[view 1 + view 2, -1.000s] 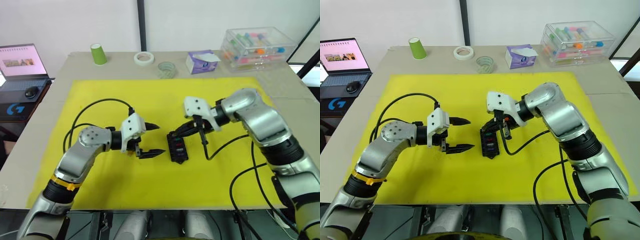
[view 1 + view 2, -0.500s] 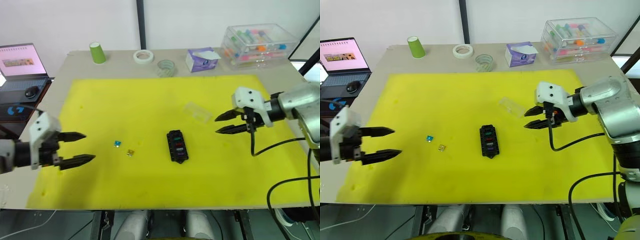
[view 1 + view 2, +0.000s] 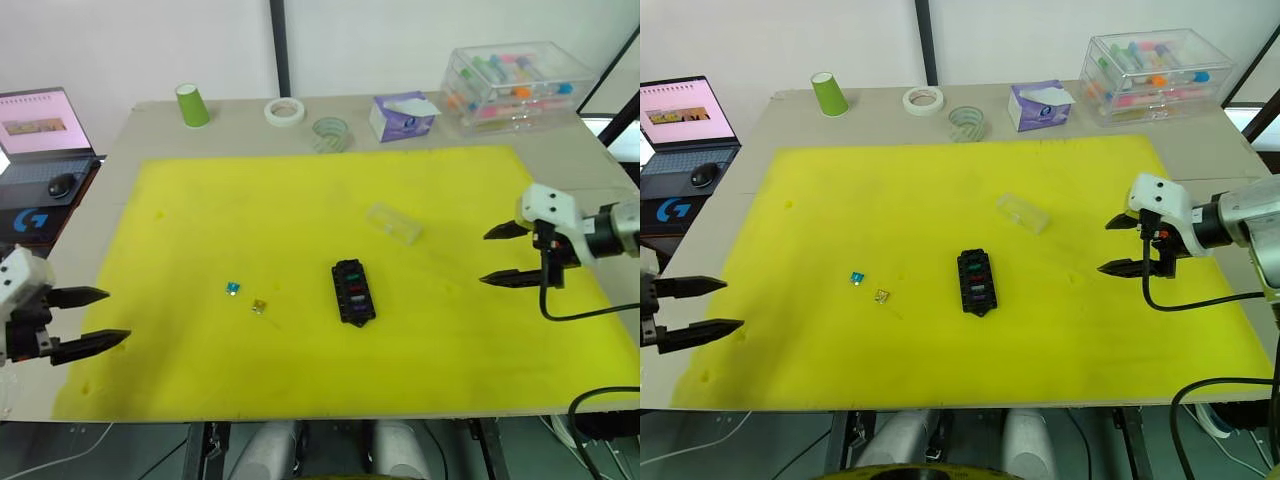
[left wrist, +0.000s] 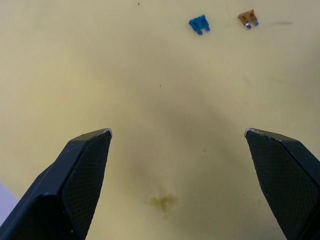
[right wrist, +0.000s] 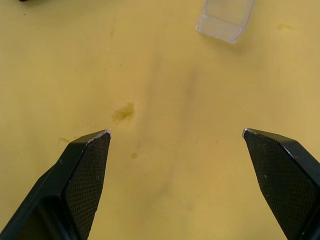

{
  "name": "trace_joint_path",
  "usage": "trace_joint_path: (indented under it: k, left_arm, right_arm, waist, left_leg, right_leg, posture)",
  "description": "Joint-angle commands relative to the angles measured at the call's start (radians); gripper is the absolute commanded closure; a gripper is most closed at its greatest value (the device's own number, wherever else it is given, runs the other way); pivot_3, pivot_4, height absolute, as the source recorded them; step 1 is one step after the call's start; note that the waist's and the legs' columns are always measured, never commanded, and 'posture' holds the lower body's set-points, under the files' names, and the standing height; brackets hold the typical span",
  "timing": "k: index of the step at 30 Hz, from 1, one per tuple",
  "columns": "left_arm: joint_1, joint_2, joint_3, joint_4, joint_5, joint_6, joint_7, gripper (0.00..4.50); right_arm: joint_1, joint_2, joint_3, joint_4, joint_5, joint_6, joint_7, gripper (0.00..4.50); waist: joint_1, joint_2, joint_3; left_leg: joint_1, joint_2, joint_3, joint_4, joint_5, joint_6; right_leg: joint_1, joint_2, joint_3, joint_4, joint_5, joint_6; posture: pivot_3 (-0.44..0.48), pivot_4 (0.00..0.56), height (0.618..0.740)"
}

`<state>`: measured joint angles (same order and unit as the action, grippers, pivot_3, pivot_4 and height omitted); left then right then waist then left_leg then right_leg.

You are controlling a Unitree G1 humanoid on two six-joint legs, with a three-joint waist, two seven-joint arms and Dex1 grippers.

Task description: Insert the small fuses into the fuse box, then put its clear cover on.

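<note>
Black slotted plastic fuse box (image 3: 353,293) partly filled; slot colours hard to tell.
Clear rectangular plastic cover (image 3: 394,223) barely discernible; left gripper (image 3: 93,318) and right gripper (image 3: 499,255) spread wide, empty.

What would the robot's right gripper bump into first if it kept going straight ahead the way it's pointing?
Probably the clear cover. The open right gripper points across the bare yellow mat, and the wrist view shows the cover ahead, a little off its centre line, so it might only just be grazed.
</note>
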<state>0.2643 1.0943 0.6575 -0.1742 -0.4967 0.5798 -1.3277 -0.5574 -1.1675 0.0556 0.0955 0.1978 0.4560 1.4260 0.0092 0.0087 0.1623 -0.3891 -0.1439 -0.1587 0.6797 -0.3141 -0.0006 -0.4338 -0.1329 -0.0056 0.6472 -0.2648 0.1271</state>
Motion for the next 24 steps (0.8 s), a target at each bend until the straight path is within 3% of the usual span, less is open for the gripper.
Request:
trace_joint_path:
  k: [1, 7, 11, 16, 19, 22, 24]
  left_arm:
    - [-0.029, 0.006, -0.022, -0.012, -0.014, -0.007, 0.006, 0.0]
    - [-0.124, 0.007, -0.111, -0.01, -0.053, 0.034, 0.019, 0.0]
    - [-0.36, -0.09, -0.314, 0.058, -0.149, 0.193, 0.059, 0.0]
    - [-0.48, -0.148, -0.421, 0.159, -0.181, 0.324, 0.082, 0.0]
    - [-0.514, -0.164, -0.477, 0.227, -0.174, 0.36, 0.076, 0.65]
    - [-0.568, -0.182, -0.51, 0.34, -0.198, 0.475, 0.074, 1.67]
    - [-0.6, -0.178, -0.56, 0.373, -0.179, 0.536, 0.085, 1.67]
  right_arm:
    - [-0.028, -0.006, -0.039, -0.067, 0.026, 0.021, -0.015, 0.02]
    - [-0.113, 0.076, -0.024, -0.166, 0.102, 0.128, -0.046, 0.02]
    - [-0.256, 0.285, 0.068, -0.335, 0.221, 0.268, -0.097, 0.02]
    - [-0.297, 0.384, 0.148, -0.376, 0.208, 0.282, -0.141, 0.02]
    - [-0.306, 0.414, 0.188, -0.393, 0.199, 0.274, -0.155, 0.0]
    - [-0.309, 0.419, 0.209, -0.399, 0.193, 0.26, -0.153, 0.0]
    - [-0.311, 0.422, 0.213, -0.398, 0.194, 0.258, -0.158, 0.0]
  waist:
    - [0.0, 0.0, 0.0]
    - [-0.002, 0.0, 0.001]
    - [-0.002, 0.001, 0.002]
    - [-0.005, -0.005, 0.002]
    - [-0.005, -0.006, 0.002]
    - [-0.006, -0.006, 0.002]
    - [-0.008, -0.006, 0.002]
  left_leg:
    - [0.0, 0.0, 0.0, 0.0, 0.0, 0.0]
    - [0.0, 0.0, 0.0, 0.0, 0.0, 0.0]
    - [0.0, 0.0, -0.001, 0.001, 0.001, -0.001]
    - [-0.002, -0.001, -0.001, 0.002, 0.0, 0.0]
    - [-0.003, -0.003, -0.001, 0.004, 0.0, 0.0]
    - [-0.002, -0.002, -0.002, 0.004, 0.001, 0.0]
    - [-0.002, -0.002, -0.002, 0.004, 0.001, 0.0]
  right_leg:
    - [0.0, 0.0, 0.0, 0.0, 0.0, 0.0]
    - [0.0, 0.0, 0.0, 0.0, 0.0, 0.0]
    - [0.0, 0.0, 0.0, 0.001, 0.0, 0.0]
    - [-0.002, 0.001, 0.0, 0.002, 0.0, 0.0]
    - [-0.002, 0.0, 0.0, 0.002, 0.0, 0.0]
    - [-0.003, 0.0, 0.0, 0.003, 0.0, 0.0]
    - [-0.003, 0.0, 0.0, 0.003, 0.0, 0.0]
  posture:
    - [0.0, 0.15, 0.74]
    - [0.0, 0.15, 0.74]
    - [0.0, 0.15, 0.74]
    - [0.0, 0.15, 0.74]
    - [0.0, 0.15, 0.74]
    - [0.0, 0.15, 0.74]
    - [0.0, 0.15, 0.74]
